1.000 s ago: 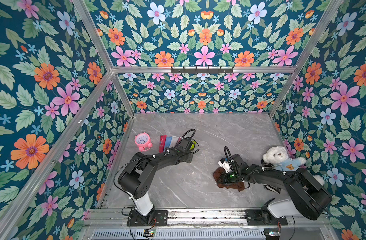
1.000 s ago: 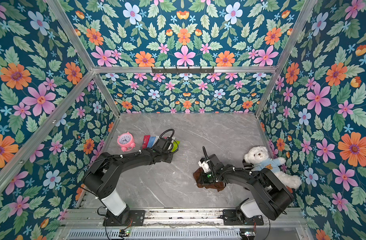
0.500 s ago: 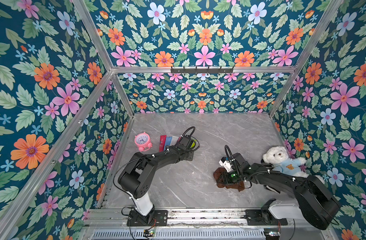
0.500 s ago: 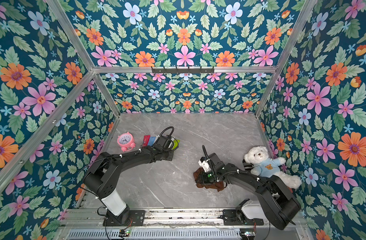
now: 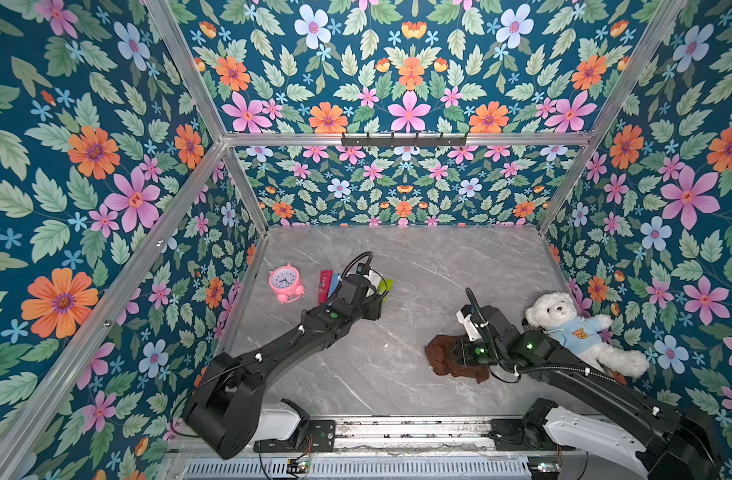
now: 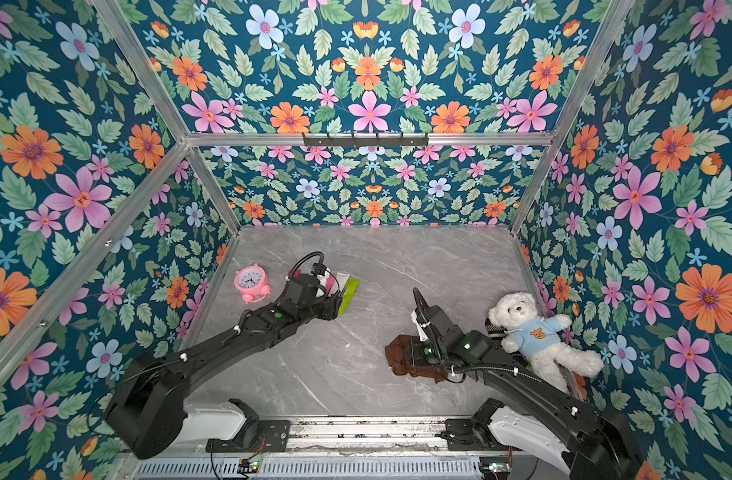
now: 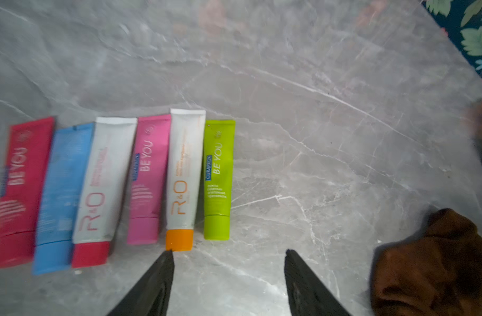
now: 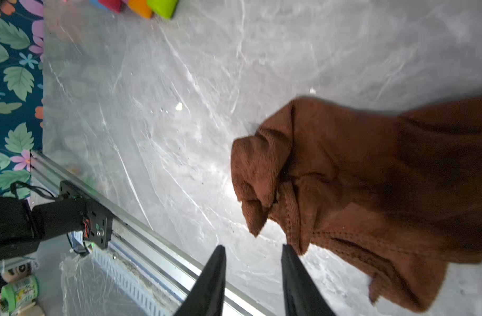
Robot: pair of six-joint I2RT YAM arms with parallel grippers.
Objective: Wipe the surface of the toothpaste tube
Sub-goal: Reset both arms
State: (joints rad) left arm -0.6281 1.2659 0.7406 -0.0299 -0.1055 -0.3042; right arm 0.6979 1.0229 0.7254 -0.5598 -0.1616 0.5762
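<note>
Over toward the left edge of the marble surface (image 5: 418, 257), six toothpaste tubes (image 7: 108, 177) lie flat in a neat row, caps all facing one way, most of them touching their neighbours. The left gripper (image 7: 228, 251) is rising right at the cap end, jaws spread wide with nothing between them. One fingertip sits just off the orange cap of the white tube (image 7: 183, 164), and the green tube (image 7: 218, 175), last in the row, lies almost straight ahead of the gap. That line-up looks incidental to me: the gripper is drawing up and away from the tubes, its jaws still opening. Across the way, toward the front right of the surface, the brown cloth (image 8: 371, 191) sits in a crumpled heap with the right gripper (image 8: 252, 246) at its edge. The jaws are parted and empty, and the cloth's hem lies just beside one finger. It makes sense: the wiper is parked within that arm's reach, the tubes within the other's. Cloth and tubes are well apart, so no wiping is under way. The pink alarm clock (image 5: 284, 283) stands between the row and the left edge. The teddy bear (image 5: 572, 328) lies along the right edge, and both are out of the play.
</note>
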